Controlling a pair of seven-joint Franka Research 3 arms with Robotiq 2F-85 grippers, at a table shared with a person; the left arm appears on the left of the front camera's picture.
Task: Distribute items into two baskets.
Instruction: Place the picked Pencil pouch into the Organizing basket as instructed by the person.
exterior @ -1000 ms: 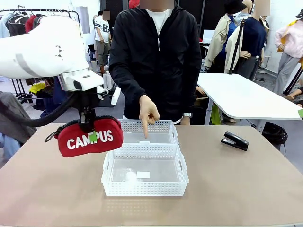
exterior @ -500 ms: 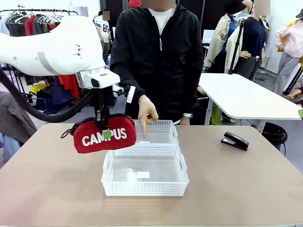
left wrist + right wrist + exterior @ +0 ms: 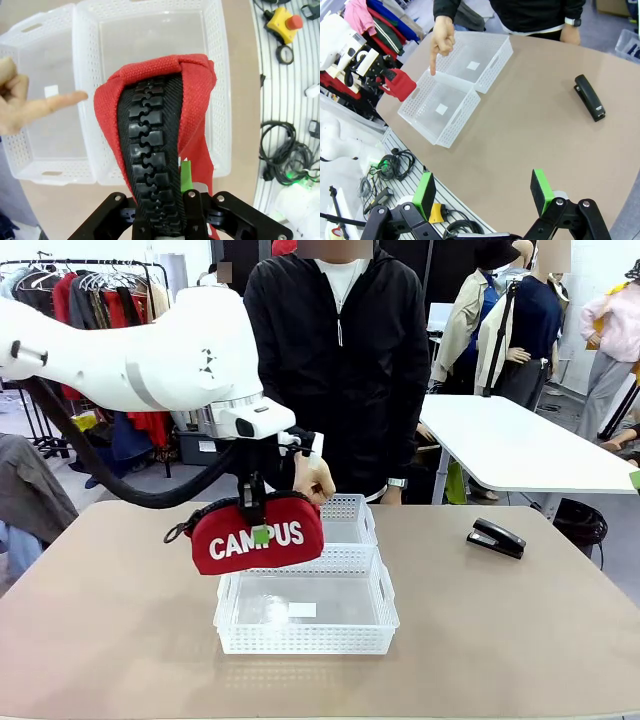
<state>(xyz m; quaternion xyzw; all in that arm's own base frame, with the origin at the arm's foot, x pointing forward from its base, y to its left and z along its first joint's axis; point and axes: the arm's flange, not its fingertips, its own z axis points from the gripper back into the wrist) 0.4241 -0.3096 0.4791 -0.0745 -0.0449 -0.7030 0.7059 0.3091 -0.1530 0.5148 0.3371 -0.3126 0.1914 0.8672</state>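
Front view: the left jaws were clenched on the zip ridge of the red pouch (image 3: 257, 535), which hung above the left end of the near basket (image 3: 305, 635). Left wrist view: the pouch sagged either side of the grip, so it looked soft and light. A person's hand (image 3: 20, 107) pointed toward the near basket. Right wrist view: the right jaws stood released over the bench (image 3: 535, 135). The stapler (image 3: 590, 97) lay well apart, probably stiff and best pinched across its narrow body.

Right hand (image 3: 482, 192) spread wide above table (image 3: 530, 135), black stapler (image 3: 590, 97) apart from two baskets (image 3: 461, 121), person's finger (image 3: 433, 65) pointing
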